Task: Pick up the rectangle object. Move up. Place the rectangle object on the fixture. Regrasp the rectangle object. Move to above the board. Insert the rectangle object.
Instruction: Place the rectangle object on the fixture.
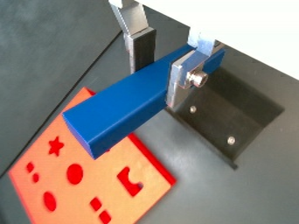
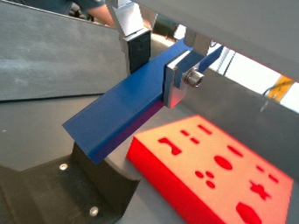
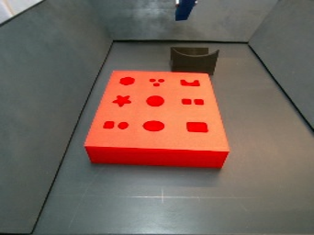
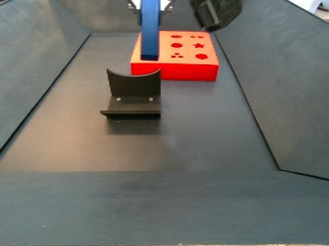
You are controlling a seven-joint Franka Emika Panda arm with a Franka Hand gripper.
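Note:
My gripper is shut on the rectangle object, a long blue bar clamped near one end between the dark pad and the silver plate. Its free end reaches out over the red board in one wrist view. In both side views the bar hangs upright at the top of the picture, well off the floor. The fixture, a dark notched block, stands on the floor below, apart from the bar. The board lies flat with its shaped holes showing, next to the fixture.
Grey walls slope up around the dark floor. The fixture's base plate with screws shows under the gripper in a wrist view. A dark round rig part hangs at the upper edge in a side view.

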